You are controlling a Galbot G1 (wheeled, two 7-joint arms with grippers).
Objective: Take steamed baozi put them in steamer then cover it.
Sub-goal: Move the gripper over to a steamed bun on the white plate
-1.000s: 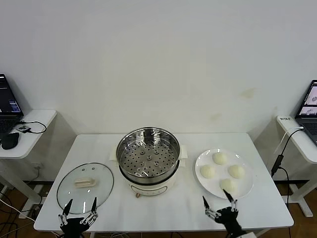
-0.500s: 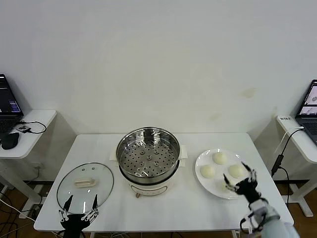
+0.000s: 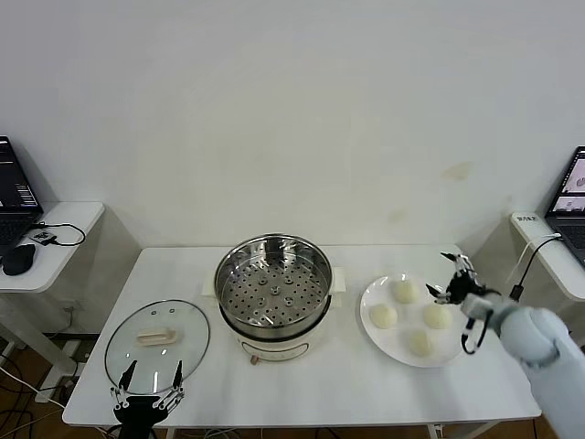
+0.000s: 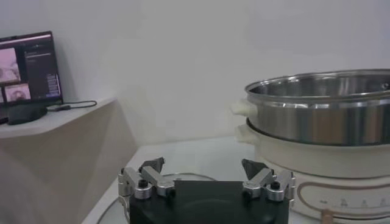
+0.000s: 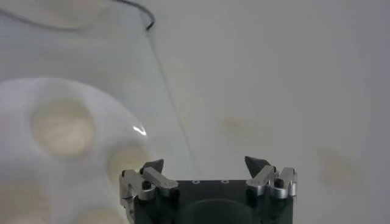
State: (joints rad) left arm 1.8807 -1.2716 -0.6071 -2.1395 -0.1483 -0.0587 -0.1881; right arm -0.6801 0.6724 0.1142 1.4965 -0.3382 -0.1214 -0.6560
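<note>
From the head view, our right gripper (image 3: 450,274) hangs spread and empty just beyond the white plate (image 3: 373,335), the four baozi (image 3: 383,316) just short of its fingertips, ready for picking; the steamer (image 3: 273,285) stands uncovered to receive them. Our left gripper (image 3: 146,389) waits, fingers apart, beside the glass lid (image 3: 157,346). In the left wrist view, steamer (image 4: 320,115) lies beyond the fingers (image 4: 147,180). In the right wrist view, buns (image 5: 63,126) sit to the left of the released fingertips (image 5: 150,176).
</note>
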